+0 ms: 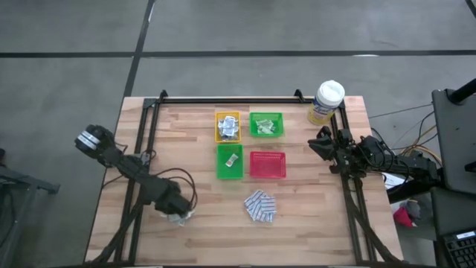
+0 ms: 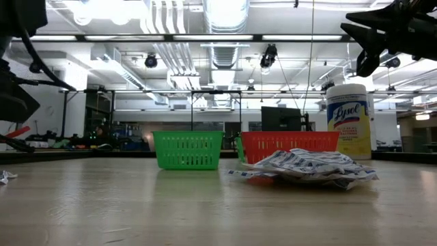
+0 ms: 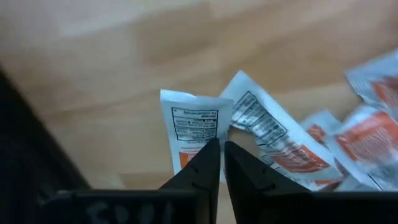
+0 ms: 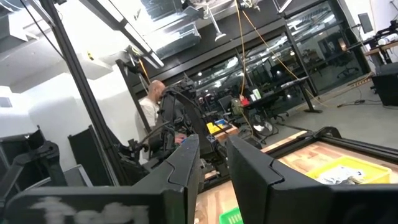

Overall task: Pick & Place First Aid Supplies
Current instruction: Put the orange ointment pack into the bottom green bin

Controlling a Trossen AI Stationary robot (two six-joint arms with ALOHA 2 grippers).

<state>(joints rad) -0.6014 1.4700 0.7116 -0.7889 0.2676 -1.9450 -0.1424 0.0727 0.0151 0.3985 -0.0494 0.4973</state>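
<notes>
My left gripper [image 1: 177, 214] is down at the table's near-left part, over a small heap of white sachets with orange print [image 3: 348, 146], and is shut on one sachet [image 3: 194, 124]. A pile of blue-and-white pads [image 1: 260, 206] lies on the wood near the table's middle, also seen as the pads [image 2: 307, 166] in the low view. White sachets fill the yellow tray [image 1: 228, 126], pale green strips lie in the far green tray [image 1: 266, 124], and one packet lies in the near green tray [image 1: 230, 161]. My right gripper [image 1: 320, 143] hangs open in the air at the table's right side, touching nothing. My left gripper pinches one white sachet between its two fingers [image 3: 205, 163], at the sachet's printed side edge [image 3: 214, 134]. The fingers come from above, pointing down. The sachet stands past the fingertips, next to another sachet [image 3: 267, 134]; whether it is off the table I cannot tell.
Four small trays stand in a square at the table's middle, the red tray [image 1: 268, 164] among them. A yellow canister with a white lid [image 1: 326, 102] stands at the far right corner. A black frame rail [image 1: 223, 100] runs along the far edge. Bare wood [image 1: 216, 238] lies at the near side.
</notes>
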